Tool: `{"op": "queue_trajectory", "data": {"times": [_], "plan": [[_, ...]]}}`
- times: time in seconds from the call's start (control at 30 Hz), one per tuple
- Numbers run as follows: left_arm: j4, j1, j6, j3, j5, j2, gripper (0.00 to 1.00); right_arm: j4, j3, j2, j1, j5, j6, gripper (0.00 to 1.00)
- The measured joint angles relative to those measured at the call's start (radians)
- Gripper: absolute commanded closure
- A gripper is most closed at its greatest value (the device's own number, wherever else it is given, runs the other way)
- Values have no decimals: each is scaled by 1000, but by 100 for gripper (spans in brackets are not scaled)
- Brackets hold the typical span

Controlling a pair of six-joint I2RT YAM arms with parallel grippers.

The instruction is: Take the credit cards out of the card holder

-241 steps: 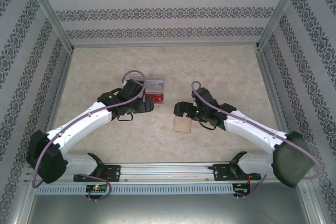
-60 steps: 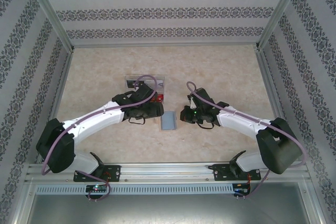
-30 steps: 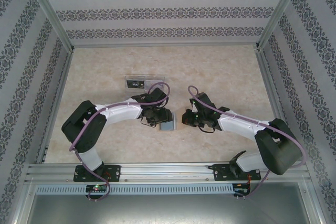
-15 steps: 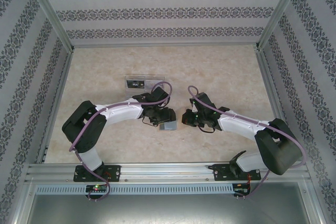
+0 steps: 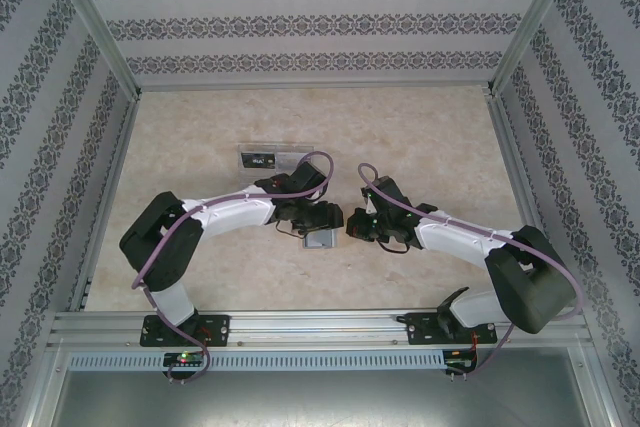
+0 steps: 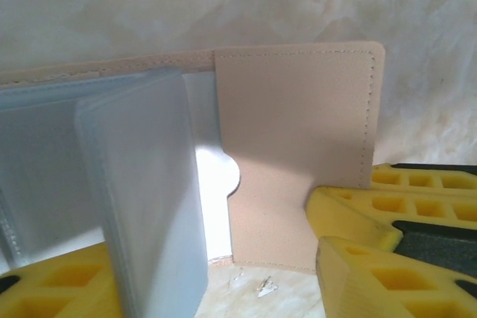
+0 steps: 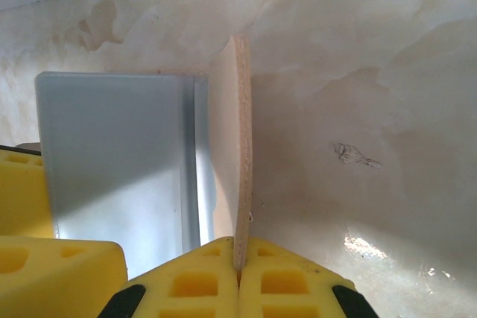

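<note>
The card holder's plastic pages stand between our left end effector's [image 6: 216,277] parted jaws while our right end effector [image 7: 240,255] clamps the card holder [image 6: 298,147] flap, so next we should pinch the credit cards and pull.

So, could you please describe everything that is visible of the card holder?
The holder is a small flat sleeve, tan and leather-like, with a stitched seam along its edges and a rounded notch cut in one pocket edge. It is open. One flap is raised, seen edge-on from the right wrist, and is pinched between the fingers of the right tool. Pale grey plastic pages stick out of its other side. It sits near the middle of the table.
</note>
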Motion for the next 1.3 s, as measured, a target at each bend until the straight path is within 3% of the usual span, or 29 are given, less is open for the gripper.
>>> {"op": "queue_trajectory", "data": {"times": [0.07, 0.13, 0.37, 0.63, 1.0, 1.17, 1.3], "plan": [[3, -1, 10, 17, 14, 11, 52, 0, 0, 0, -7, 0, 0, 94], [5, -4, 19, 44, 29, 29, 52, 0, -2, 0, -15, 0, 3, 80], [6, -13, 46, 131, 76, 101, 53, -33, -40, -43, -68, 36, 9, 62], [2, -18, 65, 134, 72, 99, 55, -66, -50, -135, -111, 42, 2, 59], [-24, 51, 69, -40, -82, -76, 63, -178, 116, -144, -64, 45, -69, 58], [-28, 54, 65, -74, -90, -73, 73, -186, 204, -81, -2, 32, -100, 64], [-27, 54, 64, -83, -101, -71, 74, -178, 225, 2, 22, -14, -113, 70]]}}
